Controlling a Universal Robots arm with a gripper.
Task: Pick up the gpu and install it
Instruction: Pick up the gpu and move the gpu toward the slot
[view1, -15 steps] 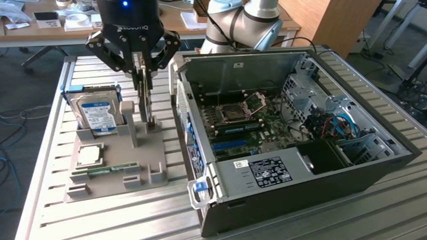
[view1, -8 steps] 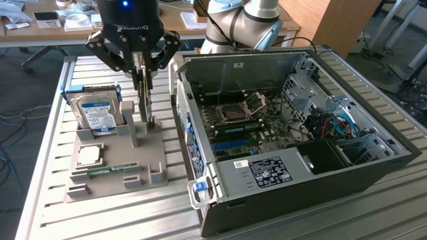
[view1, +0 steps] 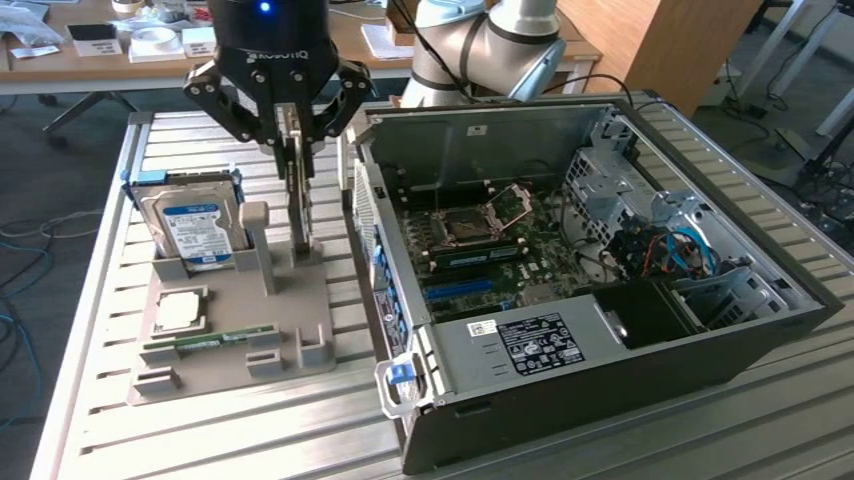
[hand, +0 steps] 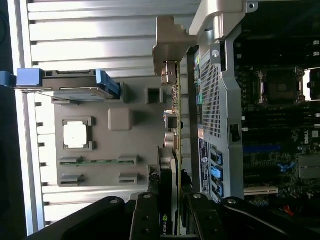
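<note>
1. I see the gripper (view1: 288, 125) clamped narrow on the top edge of the gpu (view1: 302, 205), which shows edge-on.
2. It hangs straight below the fingers, long axis level. The silver bracket end is farthest from them, held up toward the back.
3. The gripper points straight down, with the open PC case (view1: 747, 330) just beside it.

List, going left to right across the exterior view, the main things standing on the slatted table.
hard drive → gpu → computer case
</note>
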